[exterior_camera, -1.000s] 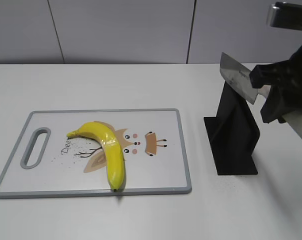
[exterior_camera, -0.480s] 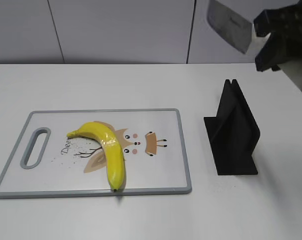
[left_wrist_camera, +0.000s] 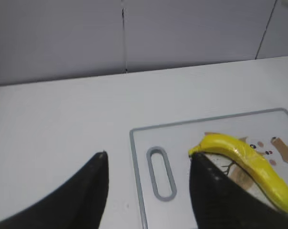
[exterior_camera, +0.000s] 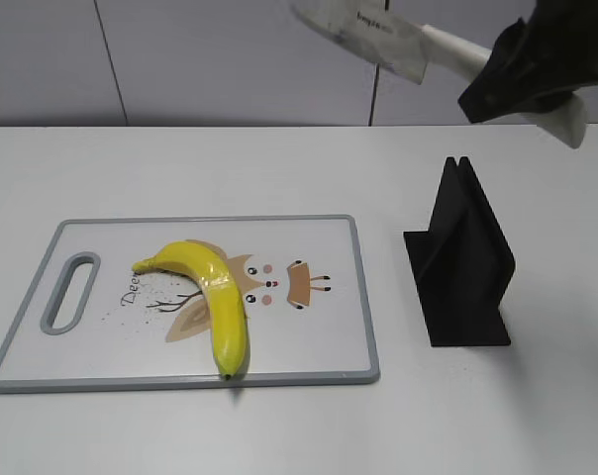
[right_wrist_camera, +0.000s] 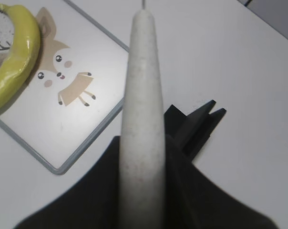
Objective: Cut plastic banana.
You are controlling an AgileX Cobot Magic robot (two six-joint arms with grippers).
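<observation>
The yellow plastic banana [exterior_camera: 215, 297] lies whole on the white cutting board [exterior_camera: 309, 341], near its middle; it also shows in the left wrist view [left_wrist_camera: 249, 160] and the right wrist view [right_wrist_camera: 15, 47]. My right gripper [exterior_camera: 522, 64] is high at the top right, shut on the white handle of a knife [right_wrist_camera: 143, 109]. The knife's blade [exterior_camera: 363, 25] points left, well above the table and right of the banana. My left gripper [left_wrist_camera: 149, 179] is open and empty, hovering high above the table. It is out of the exterior view.
A black knife stand [exterior_camera: 462, 262] sits on the table right of the board, now without the knife; it shows under the handle in the right wrist view [right_wrist_camera: 196, 124]. The board has a grey rim and a deer print [exterior_camera: 279, 282].
My right gripper has lifted the knife out of the black stand, raised it and swung the blade left toward the board. The banana and board have not moved.
</observation>
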